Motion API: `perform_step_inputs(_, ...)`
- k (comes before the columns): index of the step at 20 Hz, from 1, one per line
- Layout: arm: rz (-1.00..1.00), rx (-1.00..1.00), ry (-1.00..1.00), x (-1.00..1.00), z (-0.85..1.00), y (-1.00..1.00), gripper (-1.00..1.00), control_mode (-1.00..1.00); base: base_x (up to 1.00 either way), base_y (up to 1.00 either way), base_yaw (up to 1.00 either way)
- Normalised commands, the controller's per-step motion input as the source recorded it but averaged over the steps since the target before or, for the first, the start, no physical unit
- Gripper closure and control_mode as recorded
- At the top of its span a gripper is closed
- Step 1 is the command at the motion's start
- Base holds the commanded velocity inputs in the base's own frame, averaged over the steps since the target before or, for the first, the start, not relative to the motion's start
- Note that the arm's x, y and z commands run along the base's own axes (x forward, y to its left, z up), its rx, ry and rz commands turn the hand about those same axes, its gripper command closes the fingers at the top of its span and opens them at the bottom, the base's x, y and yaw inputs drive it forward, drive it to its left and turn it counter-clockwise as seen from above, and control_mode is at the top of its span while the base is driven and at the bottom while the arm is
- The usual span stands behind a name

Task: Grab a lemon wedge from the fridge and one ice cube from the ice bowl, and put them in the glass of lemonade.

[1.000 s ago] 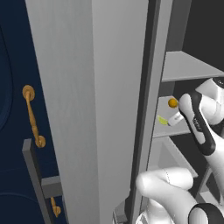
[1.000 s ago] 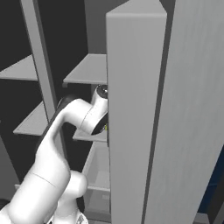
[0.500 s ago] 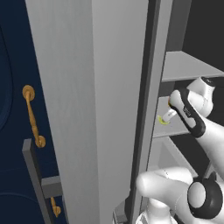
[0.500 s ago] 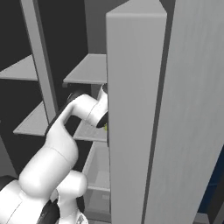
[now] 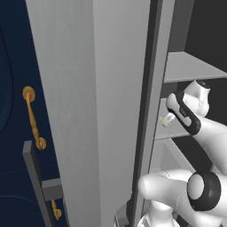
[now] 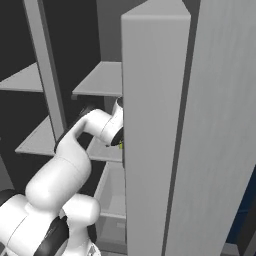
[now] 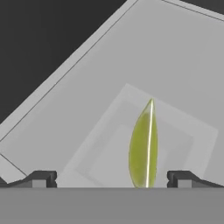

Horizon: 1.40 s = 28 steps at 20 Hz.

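With the tall light-grey fridge [image 5: 102, 88] open, the two-finger gripper [image 7: 109, 179] hung fingers spread and empty over the small yellow-green lemon wedge [image 7: 143, 146] on the grey shelf [image 7: 175, 65], so grasping, ice and delivery all seemed to remain.

**Arm deeper in the fridge**

You have pushed the arm further into the fridge [image 5: 111, 88] over the last second: the tool [image 7: 111, 178] has dropped toward the shelf [image 7: 175, 65], nearer the lemon wedge [image 7: 143, 146], and the elbow has swung higher.
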Motion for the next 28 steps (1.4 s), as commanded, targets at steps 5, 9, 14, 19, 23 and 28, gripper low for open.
perform_step_inputs(5,0.0,0.0,0.0,0.07,-0.21,0.0,-1.0,-1.0,0.0,0.0,0.0)
perform_step_inputs(9,0.0,0.0,0.0,0.14,-0.05,0.0,-1.0,-1.0,0.0,0.0,0.0)
perform_step_inputs(14,0.0,0.0,0.0,0.33,0.0,0.0,-1.0,-1.0,0.0,0.0,0.0)
perform_step_inputs(19,0.0,0.0,0.0,0.19,-0.03,-0.11,-1.0,-1.0,0.0,0.0,0.0)
perform_step_inputs(23,0.0,0.0,0.0,0.1,-0.17,-0.19,-1.0,-1.0,0.0,0.0,0.0)
perform_step_inputs(28,0.0,0.0,0.0,0.24,-0.13,-0.14,-1.0,-1.0,0.0,0.0,0.0)
